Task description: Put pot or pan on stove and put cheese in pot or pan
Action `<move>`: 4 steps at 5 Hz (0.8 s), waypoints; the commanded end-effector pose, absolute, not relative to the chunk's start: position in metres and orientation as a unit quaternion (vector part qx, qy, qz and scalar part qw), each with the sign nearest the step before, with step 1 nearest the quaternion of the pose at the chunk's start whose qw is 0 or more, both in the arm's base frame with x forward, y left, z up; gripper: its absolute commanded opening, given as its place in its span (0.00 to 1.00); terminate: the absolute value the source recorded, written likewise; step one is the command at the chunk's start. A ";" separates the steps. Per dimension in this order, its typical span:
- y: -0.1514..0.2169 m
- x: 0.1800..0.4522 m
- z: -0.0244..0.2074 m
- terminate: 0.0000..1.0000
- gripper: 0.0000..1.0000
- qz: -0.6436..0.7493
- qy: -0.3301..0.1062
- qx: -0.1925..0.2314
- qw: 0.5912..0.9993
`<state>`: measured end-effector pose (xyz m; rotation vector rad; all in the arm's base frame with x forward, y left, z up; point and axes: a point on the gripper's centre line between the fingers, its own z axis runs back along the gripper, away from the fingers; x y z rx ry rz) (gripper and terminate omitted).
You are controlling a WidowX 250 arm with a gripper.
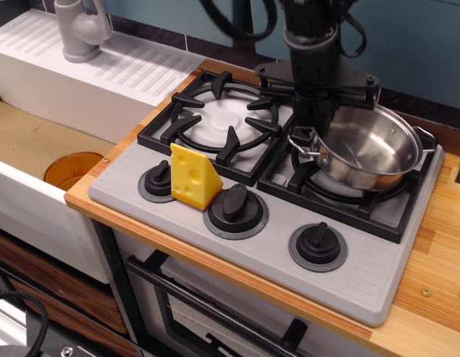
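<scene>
The shiny steel pot [371,149] is over the right grate [363,207] of the grey stove [378,286], tilted with its left side raised. My gripper [316,128] comes straight down from above and is shut on the pot's left rim, next to the wire loop handle [302,141]. The pot is empty. The yellow cheese [192,176] stands upright on the stove's front panel, between the left knob [158,180] and the middle knob [235,204], well to the left of and in front of my gripper.
The left burner [218,123] is bare. A right knob [317,242] sits at the front. A sink [29,141] with an orange drain piece [72,169] and a grey faucet [79,30] lie left. The wooden counter [445,245] runs along the right.
</scene>
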<state>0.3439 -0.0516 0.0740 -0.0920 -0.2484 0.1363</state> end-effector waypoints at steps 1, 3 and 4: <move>-0.014 0.348 0.144 0.00 0.00 0.031 -0.147 -0.027 0.988; 0.019 0.358 0.153 0.00 0.00 0.004 -0.137 -0.035 0.990; 0.037 0.366 0.147 0.00 0.00 -0.010 -0.142 -0.044 0.989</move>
